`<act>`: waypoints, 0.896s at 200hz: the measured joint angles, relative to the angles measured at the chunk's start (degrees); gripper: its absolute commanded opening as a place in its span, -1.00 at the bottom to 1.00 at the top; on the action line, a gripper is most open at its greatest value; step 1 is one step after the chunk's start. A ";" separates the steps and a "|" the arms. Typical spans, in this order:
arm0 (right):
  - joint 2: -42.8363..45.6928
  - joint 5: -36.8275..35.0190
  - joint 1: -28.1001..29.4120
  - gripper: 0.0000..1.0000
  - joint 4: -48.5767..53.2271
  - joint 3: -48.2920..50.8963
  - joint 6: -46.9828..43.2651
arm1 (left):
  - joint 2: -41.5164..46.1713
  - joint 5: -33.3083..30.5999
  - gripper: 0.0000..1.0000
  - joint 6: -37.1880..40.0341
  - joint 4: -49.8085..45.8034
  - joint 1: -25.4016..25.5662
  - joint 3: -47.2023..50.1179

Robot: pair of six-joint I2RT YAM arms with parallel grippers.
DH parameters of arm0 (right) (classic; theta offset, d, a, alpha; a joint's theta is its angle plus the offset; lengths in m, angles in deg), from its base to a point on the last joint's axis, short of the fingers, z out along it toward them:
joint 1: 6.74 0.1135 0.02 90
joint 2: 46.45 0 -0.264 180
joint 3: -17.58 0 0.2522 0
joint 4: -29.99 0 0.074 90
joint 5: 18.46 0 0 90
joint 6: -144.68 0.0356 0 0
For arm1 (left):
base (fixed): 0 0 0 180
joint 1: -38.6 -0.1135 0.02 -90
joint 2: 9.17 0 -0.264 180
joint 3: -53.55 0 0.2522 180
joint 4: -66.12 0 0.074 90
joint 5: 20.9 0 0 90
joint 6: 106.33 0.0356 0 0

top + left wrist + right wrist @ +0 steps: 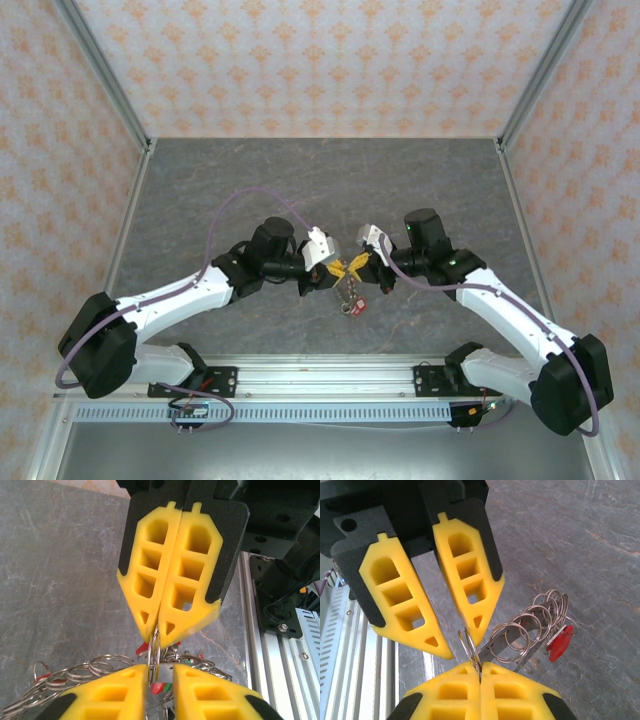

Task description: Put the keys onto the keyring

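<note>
- The keyring [468,647], seen here as a thin wire loop, is being pinched edge-on by the right pincer [480,667], whose fingers are being pressed together on it.
- The left pincer [460,641] is being held spread directly opposite the right one. The loop is reaching into the gap between its fingers, and no grip by it is being shown.
- The keys [352,298] are being carried in a bunch just below the two meeting pincers. Whether the bunch is touching the bench [300,180] cannot be told.
- A red key head [560,645] is being borne at the far end of a chain of wire rings [530,625] trailing sideways from the right pincer.
- The task is being judged as partway along. Some keys are already being held on linked rings, while prising the loop open and sliding on a further key are being judged as left to do. Which key is next cannot be told.
- The spread of the left fingers is being made plain in the right wrist view.
- A green-and-red piece [161,687] is being shown within the left pincer's gap in the left wrist view.
- The bunch's place beneath both pincers is being given by the overhead view.
</note>
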 measured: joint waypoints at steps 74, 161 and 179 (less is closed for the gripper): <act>-0.79 -1.73 1.01 -1.00 8.07 -5.60 -5.95 | 0.00 -1.27 -0.52 4.68 -5.86 0.00 -3.28; -2.58 -3.50 2.56 -1.00 9.64 -6.78 -6.84 | -0.15 -1.31 -0.62 5.35 -7.10 0.24 -4.48; -2.60 -3.52 2.73 -1.00 9.64 -6.78 -6.84 | -0.79 -1.70 -0.72 6.38 -8.17 0.83 -5.64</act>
